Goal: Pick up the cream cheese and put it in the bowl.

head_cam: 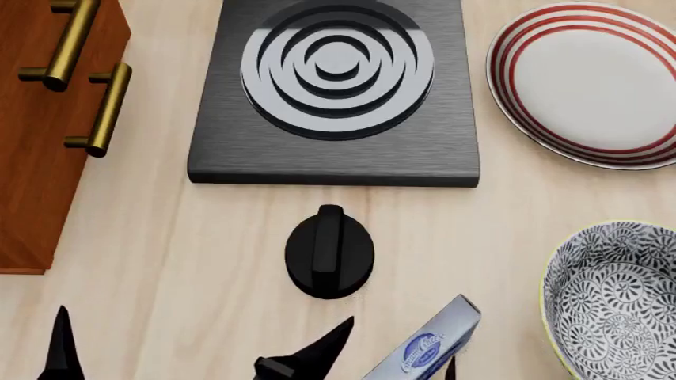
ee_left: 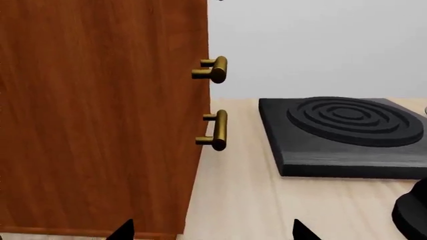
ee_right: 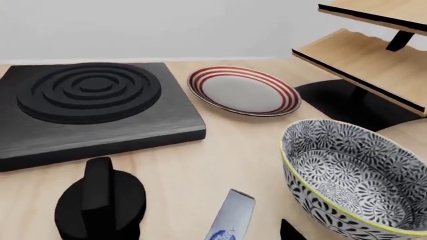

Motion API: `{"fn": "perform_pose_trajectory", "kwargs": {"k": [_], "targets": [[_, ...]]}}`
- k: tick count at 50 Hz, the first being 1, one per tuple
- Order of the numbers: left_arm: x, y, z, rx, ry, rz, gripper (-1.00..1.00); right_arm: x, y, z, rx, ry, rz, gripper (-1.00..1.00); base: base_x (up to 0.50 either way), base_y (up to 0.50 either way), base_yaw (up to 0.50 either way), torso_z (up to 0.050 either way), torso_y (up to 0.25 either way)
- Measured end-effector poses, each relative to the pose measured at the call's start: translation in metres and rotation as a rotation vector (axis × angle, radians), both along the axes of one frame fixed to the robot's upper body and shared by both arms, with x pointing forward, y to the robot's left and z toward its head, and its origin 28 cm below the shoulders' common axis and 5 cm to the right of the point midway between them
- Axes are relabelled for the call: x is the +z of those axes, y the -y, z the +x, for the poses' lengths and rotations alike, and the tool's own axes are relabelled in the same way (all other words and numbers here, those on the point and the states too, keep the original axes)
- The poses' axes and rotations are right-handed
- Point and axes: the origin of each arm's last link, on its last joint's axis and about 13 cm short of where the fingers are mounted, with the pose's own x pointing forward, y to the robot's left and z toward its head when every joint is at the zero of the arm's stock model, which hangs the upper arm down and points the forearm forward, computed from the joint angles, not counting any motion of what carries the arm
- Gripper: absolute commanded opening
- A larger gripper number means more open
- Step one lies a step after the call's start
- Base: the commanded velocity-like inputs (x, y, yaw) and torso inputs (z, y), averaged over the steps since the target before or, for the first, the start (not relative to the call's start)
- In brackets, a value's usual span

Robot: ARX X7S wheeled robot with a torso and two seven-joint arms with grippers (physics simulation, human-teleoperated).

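Observation:
The cream cheese (head_cam: 428, 348) is a silvery-blue box with a dark blue oval logo. It lies slanted on the wooden counter at the near edge of the head view. It also shows in the right wrist view (ee_right: 230, 217). My right gripper (ee_right: 205, 232) is open, with one finger on each side of the box and a gap to each. In the head view its left finger (head_cam: 317, 348) is left of the box. The patterned bowl (head_cam: 613, 301) with a yellowish rim stands just right of the box and also shows in the right wrist view (ee_right: 347, 175). My left gripper (ee_left: 212, 232) is open and empty, low in front of the cabinet corner.
A black round knob (head_cam: 329, 253) sits just beyond the box, and a black burner slab (head_cam: 332, 95) lies behind it. A red-striped plate (head_cam: 591, 79) is at the far right. A brown cabinet (head_cam: 43, 158) with brass handles stands at the left. A wooden shelf rack (ee_right: 373, 60) stands beyond the bowl.

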Motion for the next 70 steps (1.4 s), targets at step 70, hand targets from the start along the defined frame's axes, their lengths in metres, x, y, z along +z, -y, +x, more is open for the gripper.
{"fn": "perform_pose_trajectory", "kwargs": {"k": [70], "targets": [[-0.005, 0.0, 0.004, 0.008, -0.016, -0.002, 1.0, -0.015, 0.003, 0.008, 0.015, -0.19, 0.067, 1.0, 0.0, 0.0, 0.0, 0.0, 0.0]]}}
